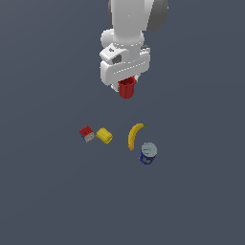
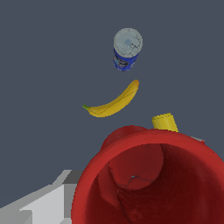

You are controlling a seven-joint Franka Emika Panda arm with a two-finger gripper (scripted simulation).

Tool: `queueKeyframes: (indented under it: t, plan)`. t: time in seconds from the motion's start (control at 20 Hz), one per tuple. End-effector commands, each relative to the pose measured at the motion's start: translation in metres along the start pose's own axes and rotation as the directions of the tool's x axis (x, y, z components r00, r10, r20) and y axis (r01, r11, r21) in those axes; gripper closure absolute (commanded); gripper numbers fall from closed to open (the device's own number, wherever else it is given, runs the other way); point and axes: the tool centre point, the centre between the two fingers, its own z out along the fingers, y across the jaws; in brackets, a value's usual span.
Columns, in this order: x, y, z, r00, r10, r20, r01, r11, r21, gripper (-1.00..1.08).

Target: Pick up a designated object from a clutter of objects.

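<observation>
**Operator:** Where is the cup, and what are the jaws doing?

**Observer:** Your jaws (image 1: 126, 85) are clamped on the cup (image 1: 126, 89). You hold it up clear of the desk (image 1: 43, 191), its red body hanging below the white hand. On your wrist view the cup (image 2: 148, 175) fills the near part of the picture, mouth open toward the camera, so you look straight into it.

**Operator:** And the rest of the pile?

**Observer:** All of it lies on the desk, well below your jaws. The banana (image 1: 135, 135) sits almost straight under them, with the can (image 1: 148, 153) just beside its far end, pale lid up. The cylinder (image 1: 104, 136) lies on its side, off toward the exterior view's left of the jaws, and the cube (image 1: 86, 133) is just beside it, farther out the same way. Your wrist view shows the banana (image 2: 114, 103) and can (image 2: 127, 48) apart from each other, and the cylinder (image 2: 165, 122) peeking out behind the cup's rim.
</observation>
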Motion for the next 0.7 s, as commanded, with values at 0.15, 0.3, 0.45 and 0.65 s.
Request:
queueKeyframes:
  t: [0.15,0.3,0.45,0.65]
  plan:
    - [-0.022,0.023,-0.047,1.000,0.001,0.000,-0.001,1.000,-0.002,1.08]
    - [-0.031,0.035,-0.069,1.000,0.001,0.001,-0.001,1.000,-0.003,1.08]
    - [-0.039,0.044,-0.088,1.000,0.002,0.002,-0.002,1.000,-0.004,1.08]
    - [-0.046,0.055,-0.107,1.000,0.002,0.002,-0.002,1.000,-0.005,1.08]
